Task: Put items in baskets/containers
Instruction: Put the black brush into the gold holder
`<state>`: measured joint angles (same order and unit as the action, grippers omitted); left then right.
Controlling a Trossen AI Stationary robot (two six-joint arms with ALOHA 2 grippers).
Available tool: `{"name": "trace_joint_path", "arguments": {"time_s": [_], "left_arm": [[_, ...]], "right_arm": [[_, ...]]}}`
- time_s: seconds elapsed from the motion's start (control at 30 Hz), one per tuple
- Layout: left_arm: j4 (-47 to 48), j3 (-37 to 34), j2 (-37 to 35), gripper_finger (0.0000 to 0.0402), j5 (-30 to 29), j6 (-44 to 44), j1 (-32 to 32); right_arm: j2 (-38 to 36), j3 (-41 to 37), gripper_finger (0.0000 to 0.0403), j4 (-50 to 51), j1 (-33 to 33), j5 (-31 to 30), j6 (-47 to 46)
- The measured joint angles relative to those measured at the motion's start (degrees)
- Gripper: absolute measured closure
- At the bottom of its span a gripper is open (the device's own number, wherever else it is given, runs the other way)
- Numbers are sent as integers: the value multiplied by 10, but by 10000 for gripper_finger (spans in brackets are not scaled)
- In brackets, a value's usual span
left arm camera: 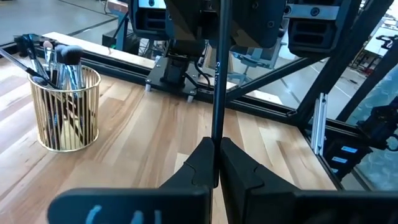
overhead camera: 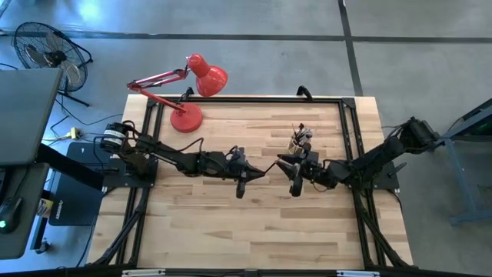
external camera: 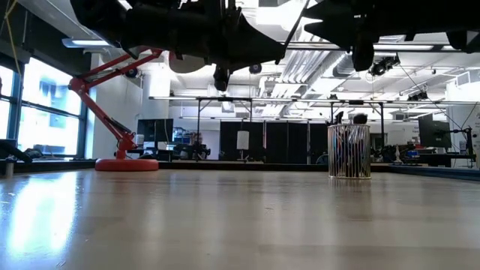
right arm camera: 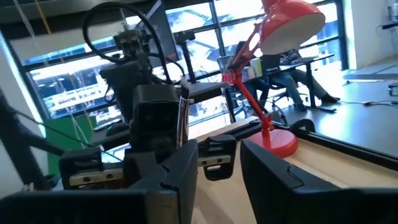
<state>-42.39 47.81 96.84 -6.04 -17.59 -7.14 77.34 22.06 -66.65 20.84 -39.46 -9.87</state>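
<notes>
A gold wire cup [left arm camera: 62, 112] stands upright on the table, far of centre, with several makeup brushes [left arm camera: 59, 56] standing in it; it also shows in the high view as the cup [overhead camera: 299, 145] and in the low view as the cup [external camera: 349, 151]. My left gripper [left arm camera: 217, 165] hovers over mid-table and is shut on one thin dark brush [left arm camera: 217, 93]. That brush [overhead camera: 267, 169] points at my right gripper [overhead camera: 289, 166], which faces the left one at close range. My right gripper [right arm camera: 217, 168] is open. I cannot tell whether the brush's far end touches it. My left gripper pinches the dark brush's handle [left arm camera: 217, 146] between its two fingers, at their free ends. The fingers come level from the table's left. The brush sticks straight out ahead of them, lifted clear of the table, toward my right gripper.
A red desk lamp [overhead camera: 184, 92] stands at the table's far left, its base [external camera: 126, 164] on the wood. Black frame rails [overhead camera: 246, 100] run along the far and side edges. The bare wooden top [overhead camera: 246, 223] spreads toward the near edge.
</notes>
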Motion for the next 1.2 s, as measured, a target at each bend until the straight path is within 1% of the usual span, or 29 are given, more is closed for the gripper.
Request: {"name": "trace_joint_path", "arguments": {"time_s": [0.23, 0.43, 0.57, 0.73, 0.83, 1.0, 1.07, 1.13, 1.2], "left_arm": [[3, 1, 0, 396, -2, -5, 0], [6, 1, 0, 396, -8, -8, 0], [6, 1, 0, 396, -7, -8, 0], [6, 1, 0, 396, -5, -7, 0], [7, 1, 0, 396, -6, -7, 0], [11, 1, 0, 396, -7, -8, 0], [11, 1, 0, 396, -7, -8, 0], [10, 1, 0, 396, -7, -8, 0], [10, 1, 0, 396, -7, -8, 0]], "right_arm": [[0, 0, 301, -7, 0, 6, 29], [0, 0, 308, -37, 1, -32, 56], [0, 0, 307, -53, 1, -33, 63], [0, 0, 298, -53, 5, -27, 60], [-8, 0, 287, -53, 7, -41, 71], [-38, 0, 270, -56, 7, -87, 100], [-51, 0, 266, -56, 7, -96, 110], [-59, 0, 263, -55, 7, -87, 113], [-62, 0, 260, -52, 7, -61, 106]]}}
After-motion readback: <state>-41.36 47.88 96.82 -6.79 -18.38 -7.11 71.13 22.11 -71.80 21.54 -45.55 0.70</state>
